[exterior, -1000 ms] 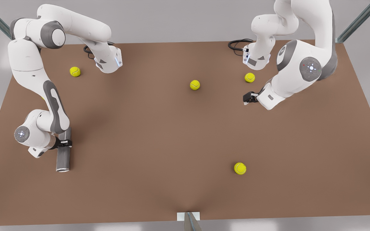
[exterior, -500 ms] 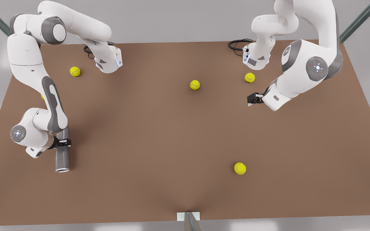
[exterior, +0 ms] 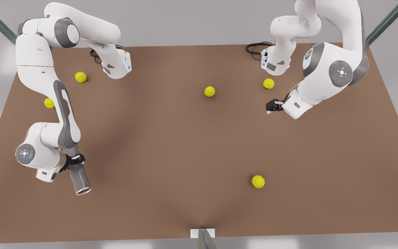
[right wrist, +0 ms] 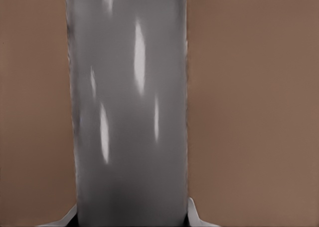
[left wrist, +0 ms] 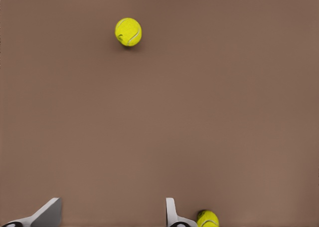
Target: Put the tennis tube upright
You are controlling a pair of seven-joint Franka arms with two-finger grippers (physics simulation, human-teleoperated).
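The tennis tube (exterior: pixel 80 179) is a grey metallic cylinder near the front view's left edge of the brown table (exterior: pixel 171 155). My right gripper (exterior: pixel 74 162) is shut on its upper part. The tube is tilted, with its hollow end (exterior: pixel 83 190) pointing toward the table's front and slightly to the front view's right. In the right wrist view the tube (right wrist: pixel 129 107) runs between the fingertips (right wrist: pixel 195 218). My left gripper (exterior: pixel 271 105) hangs open over the table at the front view's right, with nothing between its fingers (left wrist: pixel 172 214).
Several yellow-green tennis balls lie on the table: one (exterior: pixel 209 91) mid-back, one (exterior: pixel 268 83) just behind the left gripper, one (exterior: pixel 258 181) front right, two (exterior: pixel 80 76) (exterior: pixel 49 102) at back left. The arm bases and cables (exterior: pixel 254 46) stand along the back edge.
My right gripper has moved toward the table's front with the tube, swinging its hollow end to the front view's right. A ball behind that arm has come into sight. The left arm shifted slightly right.
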